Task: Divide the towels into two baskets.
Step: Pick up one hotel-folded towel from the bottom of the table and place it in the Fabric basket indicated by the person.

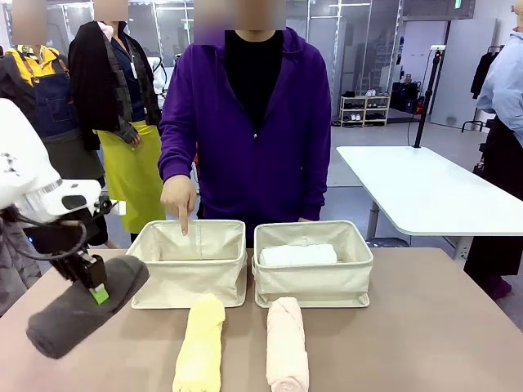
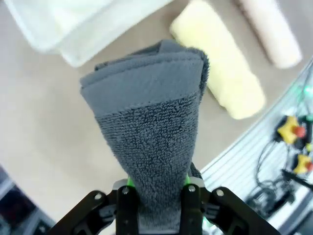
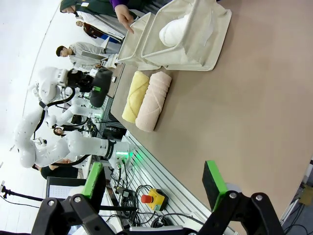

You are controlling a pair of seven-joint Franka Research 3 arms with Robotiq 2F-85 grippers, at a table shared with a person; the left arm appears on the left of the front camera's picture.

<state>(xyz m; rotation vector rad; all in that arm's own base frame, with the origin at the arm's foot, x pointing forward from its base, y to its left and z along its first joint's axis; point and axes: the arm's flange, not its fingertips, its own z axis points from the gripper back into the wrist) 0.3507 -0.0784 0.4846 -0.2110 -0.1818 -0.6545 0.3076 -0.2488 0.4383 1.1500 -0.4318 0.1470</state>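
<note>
Left pincer: clenched on the dark grey towel, which is gripped mid-length and held in the air over the near-left part of the surface, left of the baskets.
Right pincer: jaws wide apart, nothing between them.
White towel: inside the right basket.
Left basket: a person's hand points a finger down at its far rim.
Yellow towel and peach towel: side by side on the surface, just in front of the baskets.

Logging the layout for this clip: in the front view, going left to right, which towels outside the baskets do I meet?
dark grey towel, held up in the left pincer → pale yellow towel → pale peach towel
</note>
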